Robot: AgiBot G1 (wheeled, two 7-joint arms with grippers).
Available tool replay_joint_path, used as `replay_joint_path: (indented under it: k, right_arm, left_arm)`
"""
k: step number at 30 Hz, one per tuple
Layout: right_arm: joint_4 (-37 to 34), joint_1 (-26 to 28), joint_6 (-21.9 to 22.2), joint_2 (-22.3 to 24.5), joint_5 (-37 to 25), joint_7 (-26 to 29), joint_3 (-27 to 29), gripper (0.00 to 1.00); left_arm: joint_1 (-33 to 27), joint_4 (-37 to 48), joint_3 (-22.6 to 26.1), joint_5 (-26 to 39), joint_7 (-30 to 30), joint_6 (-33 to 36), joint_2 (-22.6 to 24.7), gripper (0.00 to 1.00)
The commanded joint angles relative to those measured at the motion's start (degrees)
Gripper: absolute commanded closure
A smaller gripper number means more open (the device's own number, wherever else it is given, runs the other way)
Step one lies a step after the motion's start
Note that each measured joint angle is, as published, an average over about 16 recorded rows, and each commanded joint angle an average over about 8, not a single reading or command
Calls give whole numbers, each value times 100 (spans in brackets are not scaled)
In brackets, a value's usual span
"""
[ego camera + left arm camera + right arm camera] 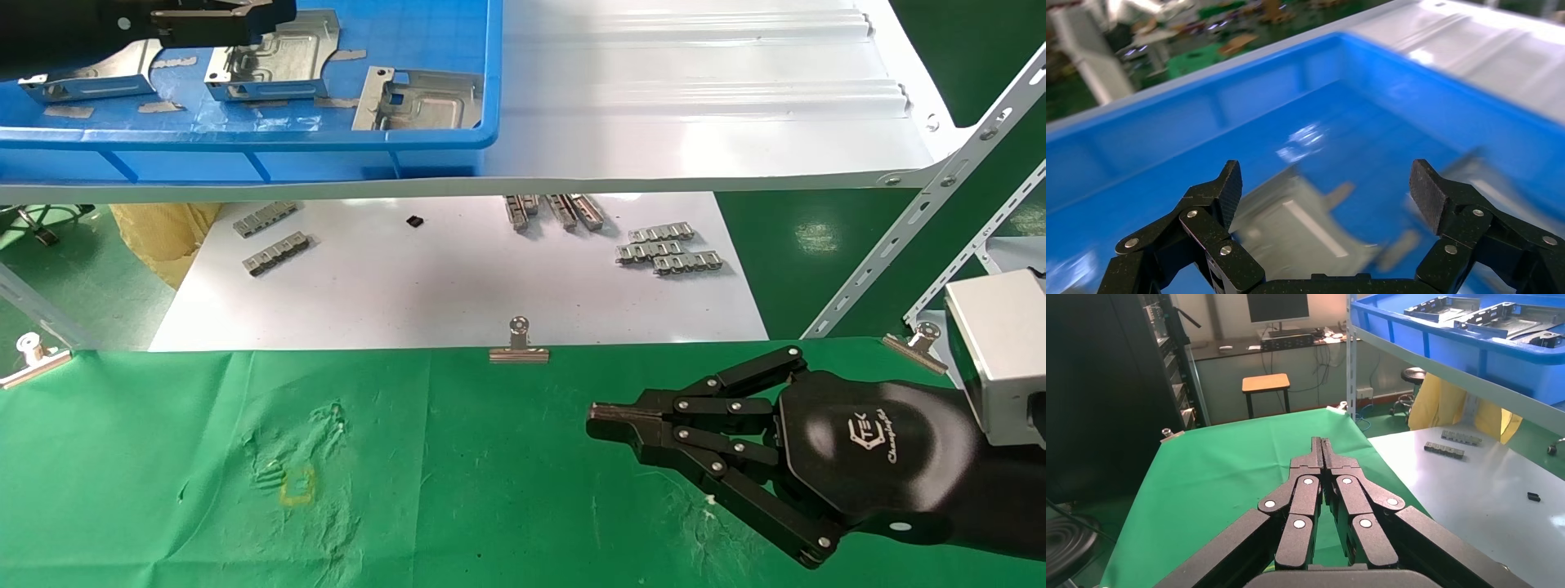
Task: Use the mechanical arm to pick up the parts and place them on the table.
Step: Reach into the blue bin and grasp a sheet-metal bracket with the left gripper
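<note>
I see my left black two-finger gripper [1324, 187] spread wide above a silvery stamped sheet-metal part [1297, 236] inside the blue plastic bin [245, 143]. My right black gripper [609, 418], fingers pressed together and empty, hovers over the green cloth table [449, 490].

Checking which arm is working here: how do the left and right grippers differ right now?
The left gripper is up in the blue bin on the shelf; the right gripper is high over the green table. The left gripper's fingers are spread open above a metal part; the right gripper's are pressed shut, holding nothing. Both are black with jointed link fingers.
</note>
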Motion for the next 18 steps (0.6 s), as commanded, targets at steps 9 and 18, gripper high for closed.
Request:
replay_joint_path:
  k: [9, 18]
  right_arm:
    - [0, 0, 0, 0, 0, 0, 0, 0]
    - [0, 0, 0, 0, 0, 0, 0, 0]
  left_arm:
    - [-506, 1173, 183, 374, 91, -649, 384, 73]
    - [-571, 1595, 150, 323, -1, -565, 459, 100]
